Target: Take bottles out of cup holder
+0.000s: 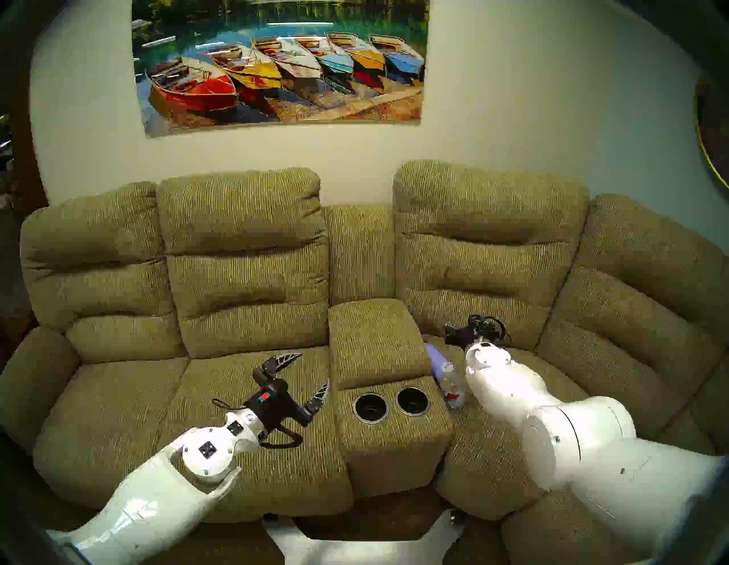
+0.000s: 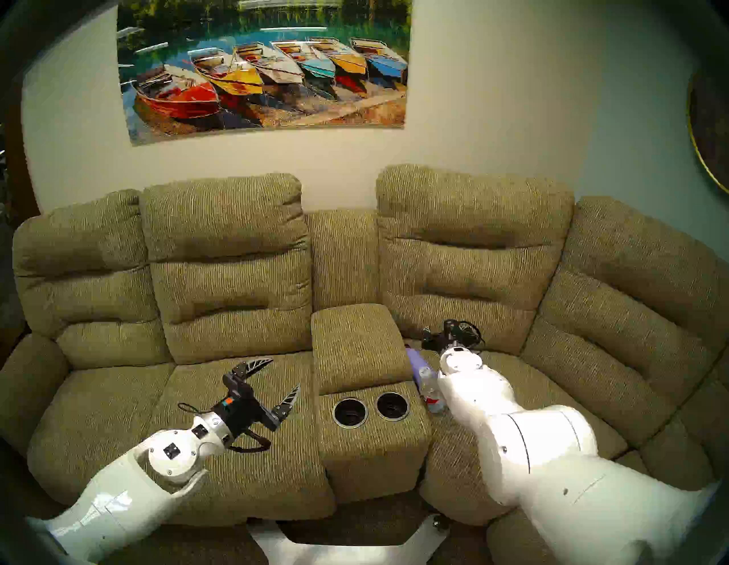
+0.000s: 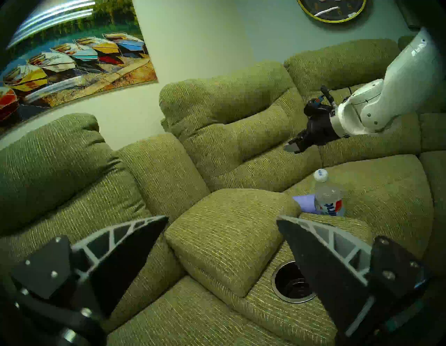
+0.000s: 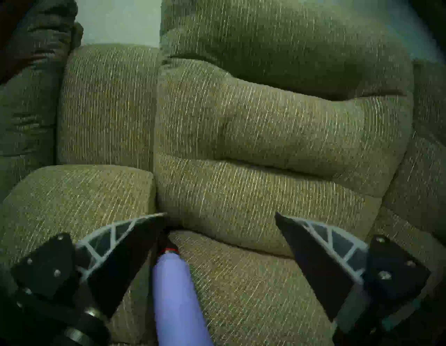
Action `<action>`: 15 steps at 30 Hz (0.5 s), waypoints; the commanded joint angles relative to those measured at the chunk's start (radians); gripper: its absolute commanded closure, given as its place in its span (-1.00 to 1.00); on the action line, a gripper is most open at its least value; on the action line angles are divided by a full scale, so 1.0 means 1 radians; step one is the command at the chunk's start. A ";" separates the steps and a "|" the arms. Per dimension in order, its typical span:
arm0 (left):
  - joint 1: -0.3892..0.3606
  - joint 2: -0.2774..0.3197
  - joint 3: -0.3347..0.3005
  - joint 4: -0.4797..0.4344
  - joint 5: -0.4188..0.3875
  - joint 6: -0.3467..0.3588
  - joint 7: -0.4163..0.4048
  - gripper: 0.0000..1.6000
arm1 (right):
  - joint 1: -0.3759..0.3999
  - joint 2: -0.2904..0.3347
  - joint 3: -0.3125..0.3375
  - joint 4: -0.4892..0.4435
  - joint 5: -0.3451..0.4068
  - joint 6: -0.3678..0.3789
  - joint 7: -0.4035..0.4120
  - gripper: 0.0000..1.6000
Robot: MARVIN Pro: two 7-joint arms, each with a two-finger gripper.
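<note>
- Now both cup holder (image 1: 390,402) wells sit empty; flask (image 4: 178,302) and plastic bottle (image 3: 328,198) lie on the seat.
- Left gripper (image 1: 301,380) and right gripper (image 4: 220,218) gape, holding nothing.
- Retreat upward, avoiding the flask.

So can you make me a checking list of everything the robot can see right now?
Surface: olive sofa, seats bare except beside the console.
Cup holder: both wells hold nothing.
Lavender flask: lying on the seat on the robot's right of the console.
Clear bottle: upright on that seat, in front of the flask.
Clutter: nothing seen.
Left pincer: open, over the left seat, holding nothing.
Right pincer: open, over the flask, not gripping it.
Cables: black loop at the left wrist.
Surroundings: boat painting, wall clock.
</note>
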 commanded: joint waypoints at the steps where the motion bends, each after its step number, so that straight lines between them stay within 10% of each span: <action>1: -0.001 0.001 -0.001 -0.020 -0.001 -0.010 -0.002 -1.00 | 0.025 0.012 0.007 -0.018 0.003 -0.116 -0.020 -1.00; 15: -0.002 0.002 0.001 -0.019 -0.002 -0.009 -0.001 -1.00 | -0.126 -0.005 0.016 -0.211 0.015 -0.330 0.037 -1.00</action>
